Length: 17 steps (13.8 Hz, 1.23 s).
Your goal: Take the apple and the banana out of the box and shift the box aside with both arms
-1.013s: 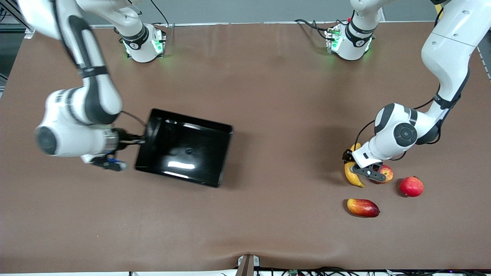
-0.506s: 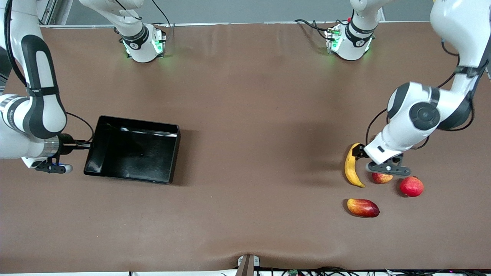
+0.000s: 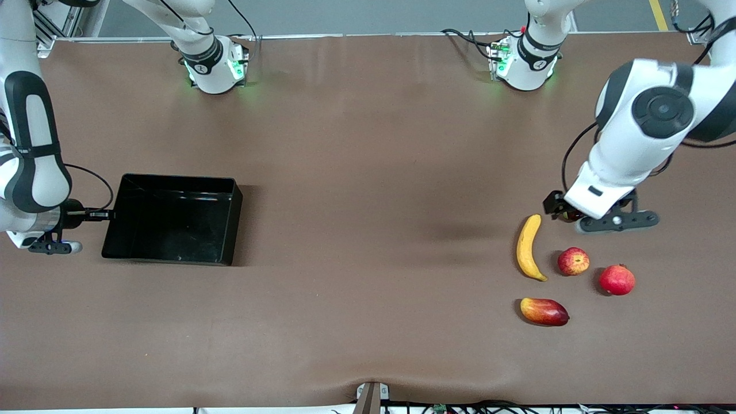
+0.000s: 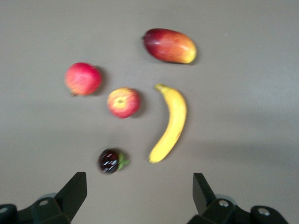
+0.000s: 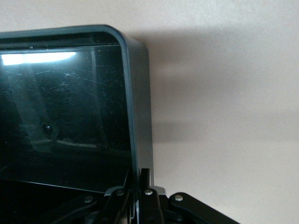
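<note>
Front view: right gripper (image 3: pixel 109 215) pinching box (image 3: pixel 172 221) wall.

banana (image 4: pixel 172 122) beside apple (image 4: pixel 124 102); left gripper (image 4: pixel 140 193) spread wide above them

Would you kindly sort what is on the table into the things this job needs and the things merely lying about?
Part of the job:
- banana
- apple
- black box, its wall pinched by the shut right gripper
- left gripper, open, above the fruit

Just lying about:
- mango
- all-red round fruit
- small dark fruit with a green leaf
</note>
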Available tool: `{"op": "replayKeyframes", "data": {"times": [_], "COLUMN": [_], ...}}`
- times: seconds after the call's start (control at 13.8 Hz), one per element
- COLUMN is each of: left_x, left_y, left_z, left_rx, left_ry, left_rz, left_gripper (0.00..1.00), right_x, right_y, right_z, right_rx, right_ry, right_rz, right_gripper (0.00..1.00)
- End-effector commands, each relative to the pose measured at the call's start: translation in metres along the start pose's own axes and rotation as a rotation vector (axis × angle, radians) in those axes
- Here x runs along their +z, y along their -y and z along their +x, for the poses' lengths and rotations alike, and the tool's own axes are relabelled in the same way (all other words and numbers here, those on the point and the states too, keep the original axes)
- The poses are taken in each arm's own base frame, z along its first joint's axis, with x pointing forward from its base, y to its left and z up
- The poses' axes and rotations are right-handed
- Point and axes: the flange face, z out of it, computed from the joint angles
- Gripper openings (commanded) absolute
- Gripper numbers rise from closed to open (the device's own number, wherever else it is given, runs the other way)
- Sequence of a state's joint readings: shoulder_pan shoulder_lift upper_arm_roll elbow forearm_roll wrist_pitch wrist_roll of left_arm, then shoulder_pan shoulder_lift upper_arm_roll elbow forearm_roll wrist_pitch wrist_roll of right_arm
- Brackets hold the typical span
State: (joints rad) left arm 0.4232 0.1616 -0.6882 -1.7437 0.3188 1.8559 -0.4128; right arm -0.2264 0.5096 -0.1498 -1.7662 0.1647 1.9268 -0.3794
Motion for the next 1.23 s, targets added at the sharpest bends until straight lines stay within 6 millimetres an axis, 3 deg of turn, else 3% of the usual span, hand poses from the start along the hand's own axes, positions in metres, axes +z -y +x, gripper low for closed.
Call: {"op": "replayKeyframes", "data": {"times": [0.0, 0.14, 0.29, 0.43, 0.58, 0.65, 0.72, 0.8, 0.87, 1.01, 1.16], "left_x": [-0.066, -0.086, -0.101, -0.113, -0.134, -0.135, -0.138, -0.144, -0.153, -0.152, -0.159], "left_y": [0.027, 0.033, 0.041, 0.043, 0.046, 0.051, 0.059, 0.067, 0.070, 0.081, 0.090], "left_z": [0.008, 0.005, 0.002, -0.004, -0.015, -0.016, -0.016, -0.018, -0.025, -0.030, -0.038], "left_rx": [-0.056, -0.070, -0.085, -0.087, -0.077, -0.075, -0.072, -0.047, -0.034, -0.055, -0.080], "left_ry": [0.018, 0.016, 0.038, 0.063, 0.041, 0.050, 0.050, 0.041, 0.031, 0.060, 0.079], "left_rz": [-0.003, -0.002, -0.004, -0.017, -0.018, -0.046, -0.069, -0.076, -0.064, -0.069, -0.101], "left_gripper": [1.00, 1.00, 1.00, 1.00, 1.00, 1.00, 1.00, 1.00, 1.00, 1.00, 1.00], "right_x": [0.004, -0.016, -0.057, -0.121, -0.183, -0.218, -0.255, -0.280, -0.301, -0.337, -0.344], "right_y": [-0.013, 0.004, 0.032, 0.100, 0.148, 0.172, 0.194, 0.207, 0.232, 0.273, 0.265], "right_z": [0.000, 0.006, 0.003, 0.015, 0.019, 0.011, 0.001, -0.009, -0.026, -0.086, -0.127], "right_rx": [0.007, -0.019, -0.064, -0.181, -0.271, -0.308, -0.342, -0.360, -0.394, -0.428, -0.375], "right_ry": [0.013, -0.008, 0.045, -0.003, -0.096, -0.116, -0.156, -0.192, -0.218, -0.197, -0.177], "right_rz": [0.014, 0.003, 0.034, 0.017, -0.026, -0.044, -0.062, -0.076, -0.116, -0.205, -0.199], "right_gripper": [0.99, 1.00, 1.00, 1.00, 1.00, 1.00, 1.00, 1.00, 1.00, 1.00, 1.00]}}
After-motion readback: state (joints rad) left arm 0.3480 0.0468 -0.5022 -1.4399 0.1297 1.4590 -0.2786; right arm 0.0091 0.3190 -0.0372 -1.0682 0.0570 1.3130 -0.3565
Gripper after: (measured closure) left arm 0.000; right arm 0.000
